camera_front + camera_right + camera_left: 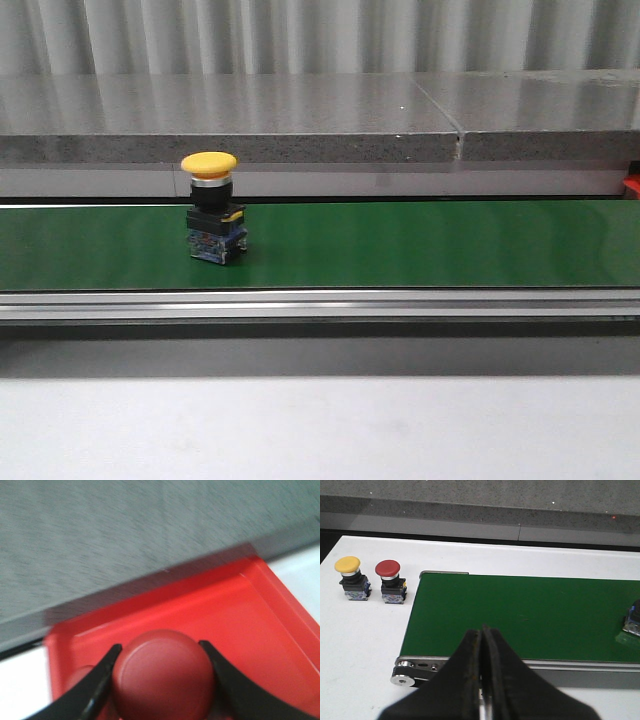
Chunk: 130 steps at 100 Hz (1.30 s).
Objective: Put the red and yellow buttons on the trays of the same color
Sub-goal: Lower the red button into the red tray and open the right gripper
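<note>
A yellow button stands upright on the green conveyor belt, left of centre; neither gripper shows in the front view. In the left wrist view my left gripper is shut and empty above the belt's near end. A yellow button and a red button stand side by side on the white table beyond the belt's end. My right gripper is shut on the cap of a red button, held over the red tray. The yellow tray is out of view.
A button's base shows on the belt at the edge of the left wrist view. A second reddish round shape lies in the red tray beside one finger. A grey stone ledge runs behind the belt. A red edge shows at far right.
</note>
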{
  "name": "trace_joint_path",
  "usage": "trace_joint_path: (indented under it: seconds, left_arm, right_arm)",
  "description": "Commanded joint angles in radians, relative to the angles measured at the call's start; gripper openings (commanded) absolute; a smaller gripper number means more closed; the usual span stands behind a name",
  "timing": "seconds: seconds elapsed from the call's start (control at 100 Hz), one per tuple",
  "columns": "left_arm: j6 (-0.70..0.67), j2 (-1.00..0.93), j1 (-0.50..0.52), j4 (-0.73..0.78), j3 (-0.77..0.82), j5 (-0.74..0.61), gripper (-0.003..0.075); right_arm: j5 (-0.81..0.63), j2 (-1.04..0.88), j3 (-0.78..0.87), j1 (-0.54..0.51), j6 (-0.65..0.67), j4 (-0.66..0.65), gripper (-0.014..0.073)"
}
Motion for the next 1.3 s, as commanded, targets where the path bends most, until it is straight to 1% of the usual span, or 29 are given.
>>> trace_joint_path:
  seconds: [0.0,0.14,0.44,0.94,1.13,1.29]
  left_arm:
    - [0.001,0.006,-0.007,0.000,-0.026,-0.080,-0.0021]
    - [0.001,0.006,-0.007,0.000,-0.026,-0.080,-0.0021]
    - [0.001,0.006,-0.007,0.000,-0.026,-0.080,-0.0021]
    - [0.001,0.006,-0.007,0.000,-0.026,-0.080,-0.0021]
    - [0.001,0.006,-0.007,0.000,-0.026,-0.080,-0.0021]
    - [0.001,0.006,-0.007,0.000,-0.026,-0.080,-0.0021]
  right_arm:
    - [-0.072,0.023,-0.034,-0.033,0.003,0.042,0.0110]
    - [-0.069,0.115,-0.035,-0.042,0.002,0.081,0.0110]
    - [-0.069,0.229,-0.035,-0.035,0.002,0.083,0.0110]
    - [-0.054,0.254,-0.035,-0.035,0.002,0.091,0.0110]
    - [-0.012,0.288,-0.035,-0.035,0.001,0.091,0.0110]
    - [-0.015,0.287,-0.035,-0.035,0.001,0.091,0.0117]
